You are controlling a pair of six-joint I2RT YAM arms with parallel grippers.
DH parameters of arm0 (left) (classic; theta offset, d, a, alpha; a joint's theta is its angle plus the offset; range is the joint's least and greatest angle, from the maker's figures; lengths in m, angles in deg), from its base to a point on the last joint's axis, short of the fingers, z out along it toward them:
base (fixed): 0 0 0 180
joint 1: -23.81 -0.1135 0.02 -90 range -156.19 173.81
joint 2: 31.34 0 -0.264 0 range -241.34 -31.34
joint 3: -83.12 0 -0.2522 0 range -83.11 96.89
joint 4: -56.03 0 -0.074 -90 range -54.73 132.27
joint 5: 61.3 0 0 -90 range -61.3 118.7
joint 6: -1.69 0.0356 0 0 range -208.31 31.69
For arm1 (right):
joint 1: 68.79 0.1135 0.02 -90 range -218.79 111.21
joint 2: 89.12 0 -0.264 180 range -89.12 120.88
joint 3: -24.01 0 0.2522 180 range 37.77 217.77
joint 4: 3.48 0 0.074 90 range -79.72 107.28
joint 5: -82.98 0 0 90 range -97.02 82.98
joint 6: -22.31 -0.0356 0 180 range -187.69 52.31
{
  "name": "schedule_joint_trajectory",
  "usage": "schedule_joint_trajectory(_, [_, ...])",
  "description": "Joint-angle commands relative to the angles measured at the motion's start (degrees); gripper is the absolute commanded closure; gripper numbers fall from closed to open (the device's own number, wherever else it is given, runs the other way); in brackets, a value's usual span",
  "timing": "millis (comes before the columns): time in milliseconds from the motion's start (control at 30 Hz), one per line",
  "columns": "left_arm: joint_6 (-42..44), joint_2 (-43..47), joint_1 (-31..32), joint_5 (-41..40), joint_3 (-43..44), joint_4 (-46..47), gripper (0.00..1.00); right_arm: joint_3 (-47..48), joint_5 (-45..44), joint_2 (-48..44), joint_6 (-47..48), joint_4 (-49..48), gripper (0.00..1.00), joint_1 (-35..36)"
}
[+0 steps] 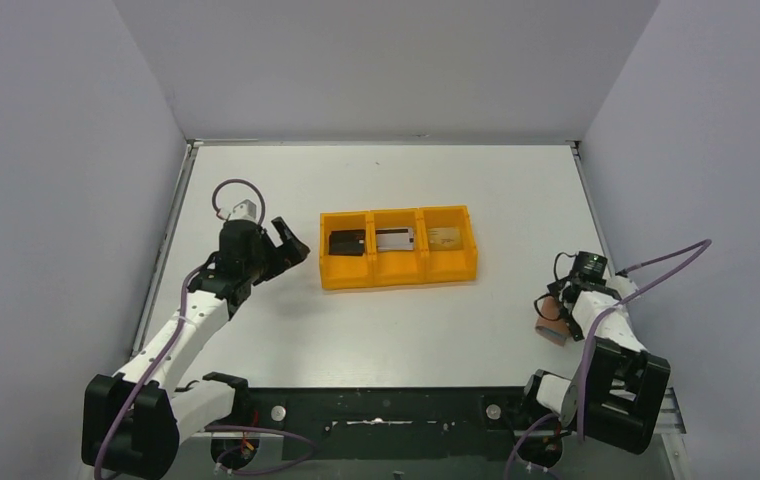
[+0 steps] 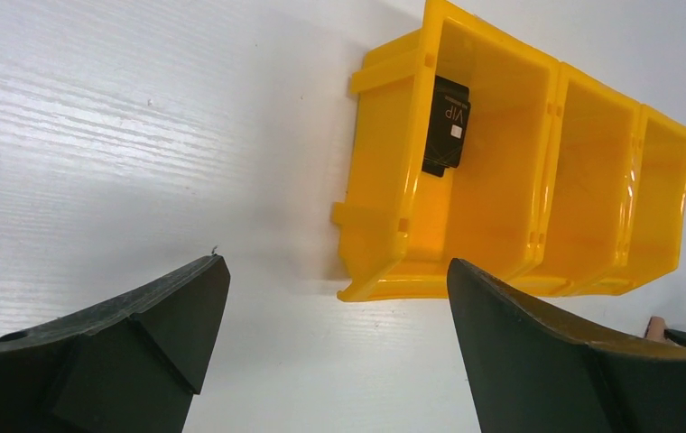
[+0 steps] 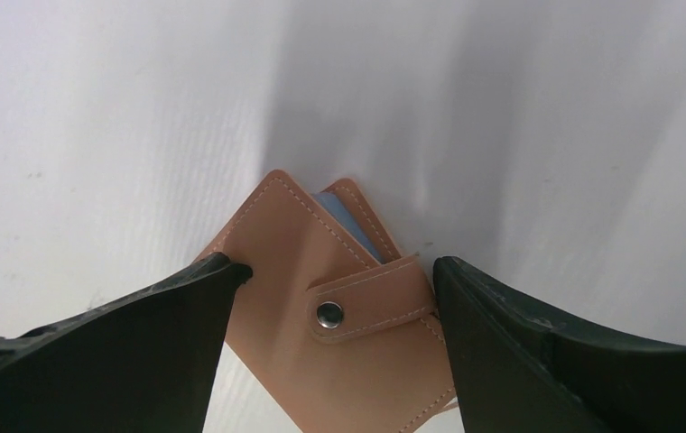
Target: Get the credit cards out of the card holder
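The brown card holder [image 3: 290, 239] lies folded at the table's right edge, its snap tab across the front and a strip of blue lining showing at the top. My right gripper [image 3: 332, 264] holds the card holder [image 1: 553, 328], and the leather reaches behind both fingertips. The credit cards rest in the orange tray [image 1: 396, 275]: a black one [image 1: 348, 243] on the left, a silvery one [image 1: 396, 240] in the middle, a gold-tan one [image 1: 443, 238] on the right. My left gripper [image 1: 291, 246] is open and empty just left of the tray; the black card [image 2: 448, 126] shows ahead.
The orange tray [image 2: 384, 180] stands mid-table, its long side across. White walls close in the table at left, right and back. The right arm [image 1: 606, 330] is folded close to the right wall.
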Motion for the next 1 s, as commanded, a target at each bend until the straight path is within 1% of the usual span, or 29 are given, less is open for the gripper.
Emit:
schedule_joint_trajectory(0, [1.7, 1.2, -0.6, -0.2, 1.4, -0.6, 0.06, -3.4, 9.6, 0.2, 4.2, -3.8, 0.24, 1.1])
schedule_joint_trajectory(67, [1.8, 1.4, -0.6, -0.1, 1.5, -0.8, 0.06, -4.6, 10.8, -2.8, 4.6, -5.0, 0.29, 2.3])
schedule_joint_trajectory(167, [1.7, 1.8, -0.6, 0.3, 1.2, -0.6, 0.06, -6.7, 14.0, -6.7, 4.8, -6.3, 0.34, 4.6])
schedule_joint_trajectory(333, [2.1, 1.9, -0.7, 1.2, 1.3, 0.0, 0.06, -8.4, 14.8, -10.7, 2.8, -5.6, 0.38, 12.9])
schedule_joint_trajectory(500, [3.8, 2.2, -0.8, 2.5, 1.2, -0.8, 0.07, -9.3, 14.1, -10.3, -2.0, -2.9, 0.38, 22.6])
schedule_joint_trajectory(700, [4.6, 4.6, -0.9, 3.3, 0.5, -1.0, 0.07, -9.5, 12.5, -8.7, -9.8, -4.4, 0.35, 40.5])
schedule_joint_trajectory(833, [4.1, 6.3, -0.9, 5.0, 0.5, -1.5, 0.07, -8.4, 7.7, -7.6, -18.0, -3.6, 0.35, 51.1])
schedule_joint_trajectory(967, [2.0, 9.7, -0.9, 7.3, -3.3, -0.9, 0.07, -6.9, 3.3, -6.1, -23.4, -5.6, 0.33, 62.0])
